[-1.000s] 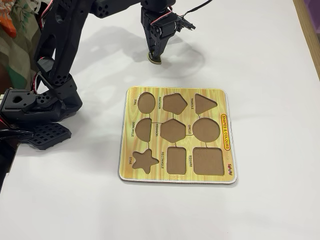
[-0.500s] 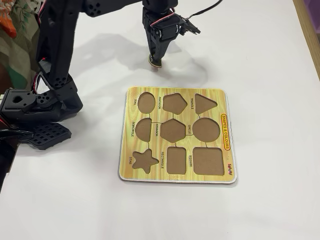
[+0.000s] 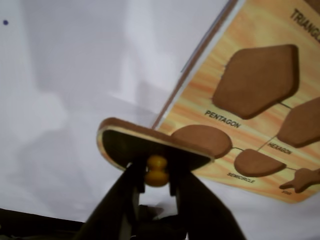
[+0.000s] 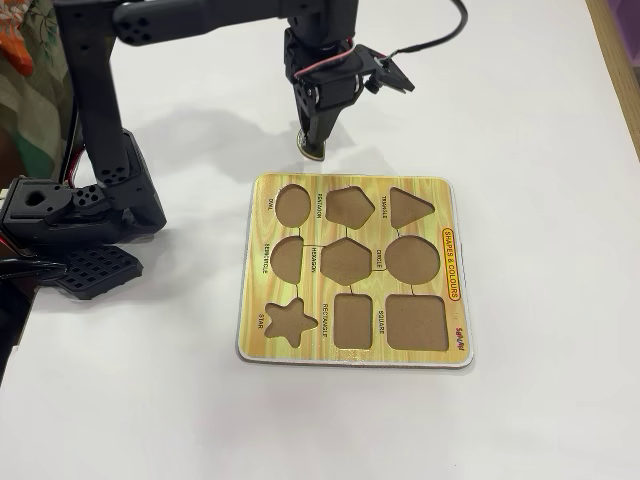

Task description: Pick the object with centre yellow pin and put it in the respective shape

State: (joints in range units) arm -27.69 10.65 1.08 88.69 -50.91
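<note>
My gripper is shut on the yellow pin of the semicircular piece, which hangs tilted above the white table just beyond the board's far edge. In the fixed view the gripper points down with the piece at its tip, above the oval cutout's side of the yellow board. The semicircle cutout lies in the board's left column, middle row. In the wrist view the semicircle cutout shows to the right of the held piece, labelled SEMICIRCLE.
Other brown cutouts fill the board: oval, pentagon, triangle, hexagon, circle, star. The arm's black base stands at the left edge. Patterned cloth shows at top left.
The gripper with the piece has moved nearer to the board's far edge. The arm's upper links have swung upward.
</note>
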